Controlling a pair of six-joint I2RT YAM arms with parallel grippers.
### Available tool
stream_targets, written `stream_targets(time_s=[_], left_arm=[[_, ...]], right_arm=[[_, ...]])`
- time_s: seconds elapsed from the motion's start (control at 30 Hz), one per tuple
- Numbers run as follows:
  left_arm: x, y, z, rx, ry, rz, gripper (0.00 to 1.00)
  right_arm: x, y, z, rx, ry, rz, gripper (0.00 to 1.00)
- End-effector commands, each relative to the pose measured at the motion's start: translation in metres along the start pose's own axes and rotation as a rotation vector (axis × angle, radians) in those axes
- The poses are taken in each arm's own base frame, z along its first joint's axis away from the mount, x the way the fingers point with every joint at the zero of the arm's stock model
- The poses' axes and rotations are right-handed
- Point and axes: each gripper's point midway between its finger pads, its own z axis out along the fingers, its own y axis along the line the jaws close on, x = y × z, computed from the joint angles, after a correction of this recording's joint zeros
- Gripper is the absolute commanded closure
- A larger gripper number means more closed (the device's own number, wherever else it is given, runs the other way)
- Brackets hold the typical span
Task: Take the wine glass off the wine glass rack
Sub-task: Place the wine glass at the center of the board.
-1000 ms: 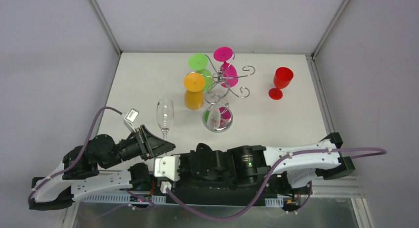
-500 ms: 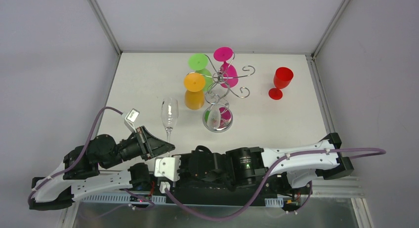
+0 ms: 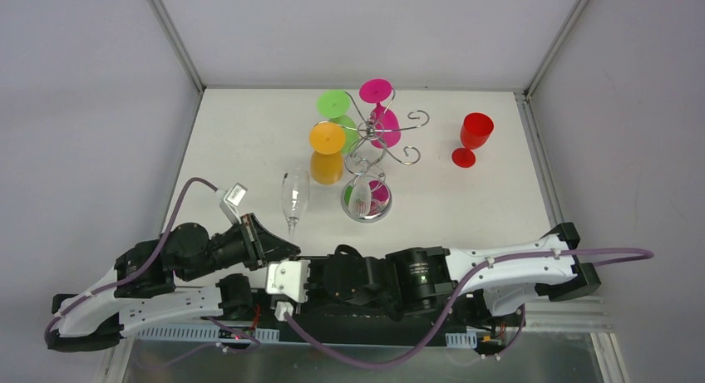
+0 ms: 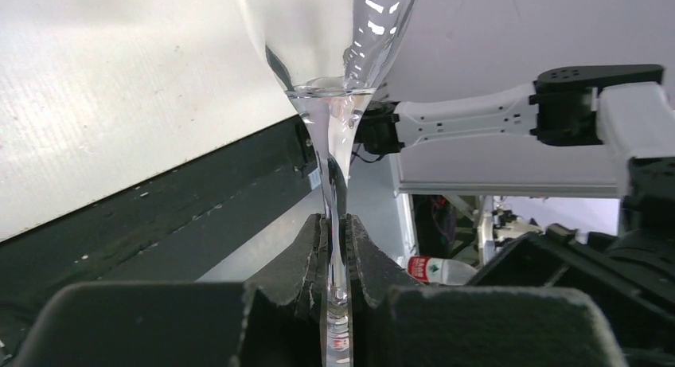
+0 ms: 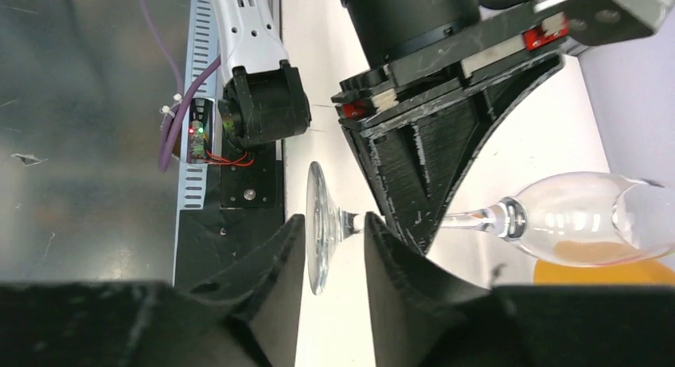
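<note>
Clear wine glass [image 3: 295, 198] off the wine glass rack [image 3: 372, 134] already; near the near edge of the worktop [image 3: 241, 142], just left of the rack's mirrored base. Left hand [image 4: 334, 251] clamped on the stem [image 4: 334, 184], pads [image 4: 310, 255] tight either side. Right hand [image 5: 334, 244] apart, fingers [image 5: 278, 255] straddling the foot [image 5: 318, 224], no visible contact. Reads as a hand-over, weight on the left. Next: back the right hand out past the foot without clipping it, then stand the glass upright on bare worktop. Orange glass [image 3: 327, 139], green glass [image 3: 332, 104], magenta glass [image 3: 376, 90] hanging on the rack; red glass [image 3: 475, 134] toward the far right corner.
</note>
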Motion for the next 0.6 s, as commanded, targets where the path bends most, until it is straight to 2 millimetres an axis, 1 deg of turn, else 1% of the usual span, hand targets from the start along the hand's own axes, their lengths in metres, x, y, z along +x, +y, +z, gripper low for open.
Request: stream_targets(time_s=[0.0, 0.07, 0.17, 0.3, 0.4, 0.5, 0.57], left_arm=[[0.003, -0.015, -0.001, 0.057, 0.031, 0.066, 1.00], [0.007, -0.013, 0.000, 0.056, 0.048, 0.079, 1.00], [0.013, -0.011, 0.002, 0.051, 0.081, 0.105, 1.00], [0.024, -0.009, 0.005, 0.050, 0.137, 0.147, 1.00], [0.033, -0.011, 0.005, 0.064, 0.192, 0.189, 1.00], [0.044, -0.013, 0.003, 0.088, 0.258, 0.239, 1.00], [0.052, -0.013, 0.001, 0.101, 0.310, 0.275, 1.00]], right_arm=[[-0.033, -0.016, -0.029, 0.035, -0.119, 0.114, 0.61], [-0.030, -0.020, -0.036, 0.053, -0.108, 0.139, 0.56], [-0.026, -0.027, -0.048, 0.079, -0.100, 0.186, 0.51], [-0.027, -0.041, -0.070, 0.125, -0.111, 0.281, 0.48], [-0.025, -0.055, -0.087, 0.178, -0.102, 0.366, 0.45], [-0.023, -0.065, -0.098, 0.193, -0.103, 0.452, 0.43], [-0.022, -0.077, -0.107, 0.200, -0.097, 0.528, 0.43]])
